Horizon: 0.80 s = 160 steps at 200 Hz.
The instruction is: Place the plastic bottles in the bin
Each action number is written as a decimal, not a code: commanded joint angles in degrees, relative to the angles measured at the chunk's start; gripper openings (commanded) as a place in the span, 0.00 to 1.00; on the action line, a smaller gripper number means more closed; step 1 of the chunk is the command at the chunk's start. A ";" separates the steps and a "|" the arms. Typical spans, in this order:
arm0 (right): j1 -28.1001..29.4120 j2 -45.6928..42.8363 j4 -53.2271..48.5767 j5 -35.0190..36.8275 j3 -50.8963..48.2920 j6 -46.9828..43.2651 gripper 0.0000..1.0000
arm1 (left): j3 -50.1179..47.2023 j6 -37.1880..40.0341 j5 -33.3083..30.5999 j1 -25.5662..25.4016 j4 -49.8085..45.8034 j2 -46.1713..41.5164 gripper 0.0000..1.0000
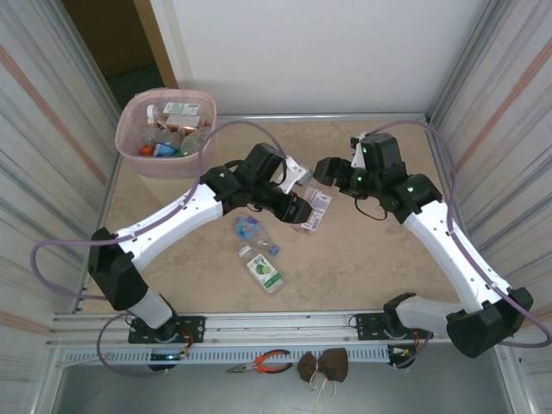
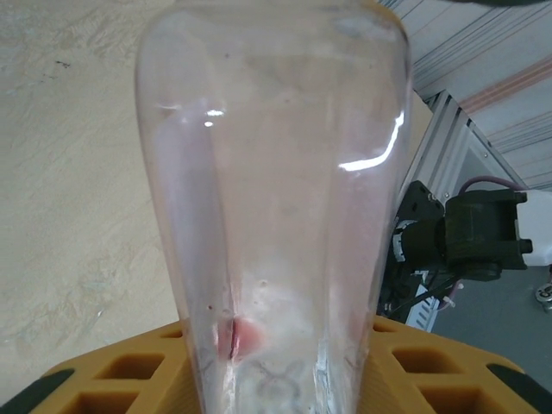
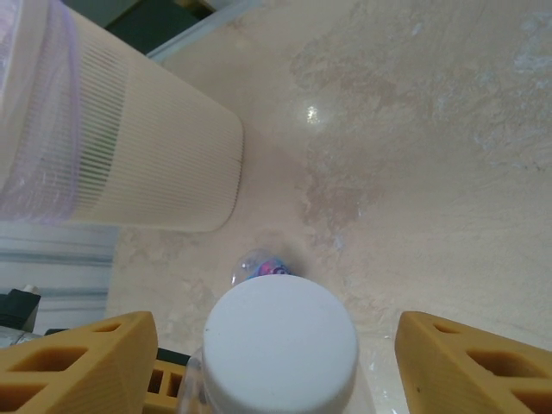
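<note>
The table (image 1: 371,267) is pale stone-look. The bin (image 1: 164,166) stands at its far left corner w/ several bottles already inside. Both arms reach in from the near edge and meet around the middle over one clear bottle (image 1: 316,207), right of the bin and well apart from it; it seems lifted off the table. The left gripper (image 2: 276,379) has the bottle's body between its pads (image 2: 129,379), jaws narrow and touching it on both sides as far as I can see, so it looks like a hold. The right gripper (image 3: 280,354) is at the cap end: the white cap (image 3: 280,332) sits between its fingers (image 3: 86,362) w/ a plain gap each side, so jaws wide, gripping nothing. Reads to me as a hand-over, right to left, w/ the left arm as carrier. Next move, I'd say: right backs clear of the cap, then left swings far-left, gets over the bin's mouth and lets go. Smooth plastic may slip, so no jerks. Two more lie on the table nearer us: a blue-label bottle (image 1: 254,231) and, just nearer, a green-label bottle (image 1: 263,269). Those come after.
</note>
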 commanded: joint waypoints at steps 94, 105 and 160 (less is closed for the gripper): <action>-4.59 -7.56 -4.75 4.20 1.55 -3.55 0.80 | 3.31 2.87 -1.90 19.34 -4.43 -16.28 0.43; -4.73 -7.63 -4.75 4.03 1.56 -3.55 0.80 | 3.90 2.78 -1.43 22.23 -4.26 -17.62 0.43; -4.82 -7.46 -4.56 3.57 1.18 -3.46 0.80 | 4.99 -5.07 0.66 36.92 -0.09 -20.99 0.42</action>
